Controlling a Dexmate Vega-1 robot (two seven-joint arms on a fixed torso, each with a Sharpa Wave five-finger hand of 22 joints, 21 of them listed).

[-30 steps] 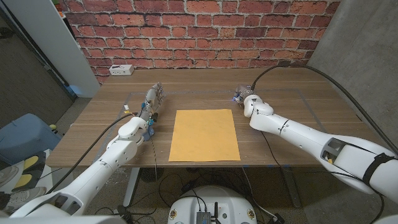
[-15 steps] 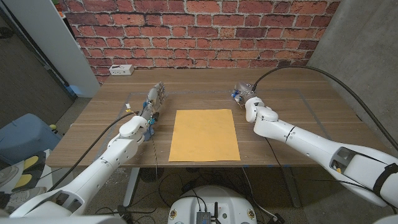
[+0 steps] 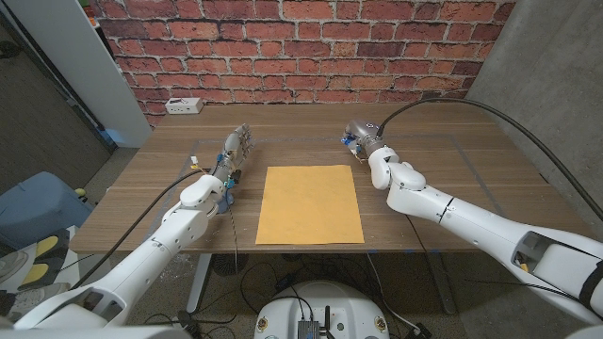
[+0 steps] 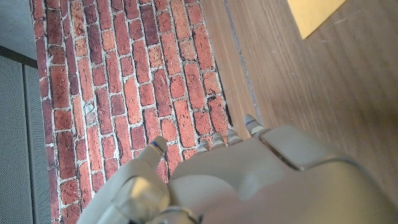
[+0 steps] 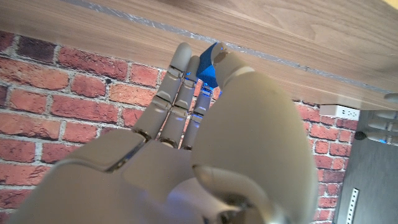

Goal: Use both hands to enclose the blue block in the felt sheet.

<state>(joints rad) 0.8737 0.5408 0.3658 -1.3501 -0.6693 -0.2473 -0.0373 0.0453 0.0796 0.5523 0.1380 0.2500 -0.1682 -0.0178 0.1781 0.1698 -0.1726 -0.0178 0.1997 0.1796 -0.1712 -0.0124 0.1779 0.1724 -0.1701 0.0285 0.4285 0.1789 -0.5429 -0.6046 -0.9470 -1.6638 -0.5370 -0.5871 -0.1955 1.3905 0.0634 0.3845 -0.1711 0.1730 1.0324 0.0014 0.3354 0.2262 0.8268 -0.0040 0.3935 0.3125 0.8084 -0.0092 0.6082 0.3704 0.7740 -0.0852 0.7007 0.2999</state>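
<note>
Most of the blue block hides within the gripping right hand.

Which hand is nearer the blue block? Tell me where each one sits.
Right. The right hand holds the blue block in its fingers, beyond the felt sheet's far right corner. The left hand waits apart, off the sheet's left side.

Even, soft indoor light falls from above, leaving only faint shadows under the arms on the tabletop. The head view is sharp, with slight bending of straight lines at its edges. Both wrist views are softer (the near hand surfaces slightly blurred), without strong glare.
</note>
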